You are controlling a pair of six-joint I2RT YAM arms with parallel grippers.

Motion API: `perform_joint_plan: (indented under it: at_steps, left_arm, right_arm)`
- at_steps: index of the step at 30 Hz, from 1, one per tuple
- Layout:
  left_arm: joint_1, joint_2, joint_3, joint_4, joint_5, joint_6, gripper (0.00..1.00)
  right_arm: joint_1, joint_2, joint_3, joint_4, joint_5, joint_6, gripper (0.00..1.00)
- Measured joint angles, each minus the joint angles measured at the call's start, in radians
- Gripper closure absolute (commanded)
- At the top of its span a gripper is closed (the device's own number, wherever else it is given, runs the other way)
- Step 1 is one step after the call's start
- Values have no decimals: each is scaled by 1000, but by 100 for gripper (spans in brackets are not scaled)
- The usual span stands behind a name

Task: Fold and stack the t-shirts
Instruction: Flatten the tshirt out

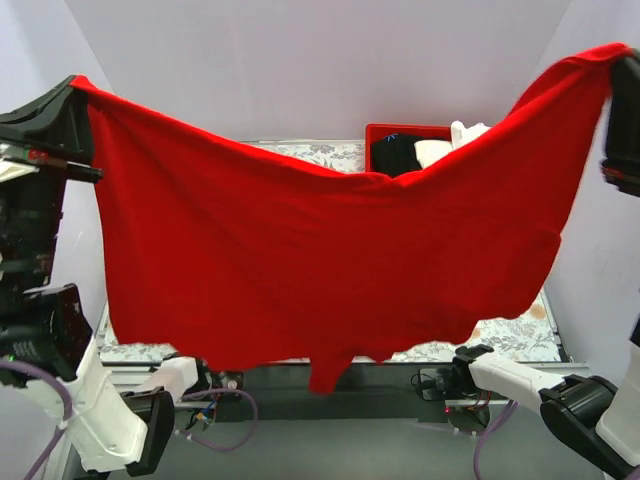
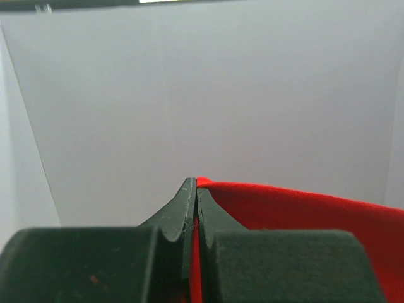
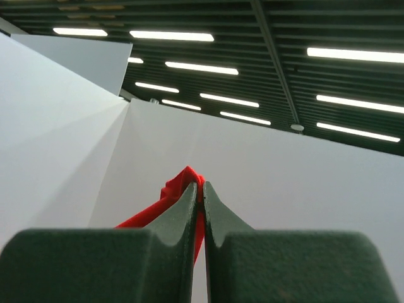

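A bright red t-shirt [image 1: 320, 270] hangs spread wide in the air above the table, sagging in the middle. My left gripper [image 1: 72, 92] pinches its upper left corner at the far left. High at the right edge, my right gripper [image 1: 622, 62] pinches the other upper corner. In the left wrist view the jaws [image 2: 193, 184] are shut with red cloth [image 2: 303, 208] running off to the right. In the right wrist view the gripper [image 3: 198, 187] is shut on a bunched red edge [image 3: 180, 183]. More t-shirts, black [image 1: 396, 153] and cream [image 1: 432, 152], lie in a bin behind.
A rigid red bin [image 1: 385, 132] stands at the back right of the table, holding the other shirts. The table wears a patterned cloth [image 1: 510, 338], mostly hidden by the hanging shirt. White walls enclose the space on three sides.
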Motion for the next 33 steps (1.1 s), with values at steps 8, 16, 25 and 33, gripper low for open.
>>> perform_joint_plan:
  at_steps: [8, 16, 25, 33]
  left_arm:
    - [0, 72, -488, 161, -93, -40, 100]
    - [56, 478, -721, 254, -228, -100, 90]
    - [96, 749, -760, 357, -278, -180, 4]
    - [82, 645, -749, 436, -289, -227, 2]
  right_arm:
    - [0, 185, -257, 134, 21, 8, 99]
    - [15, 749, -257, 228, 95, -8, 99]
    - [39, 1322, 7, 212, 327, -58, 17]
    - [40, 1099, -284, 231, 366, -71, 12]
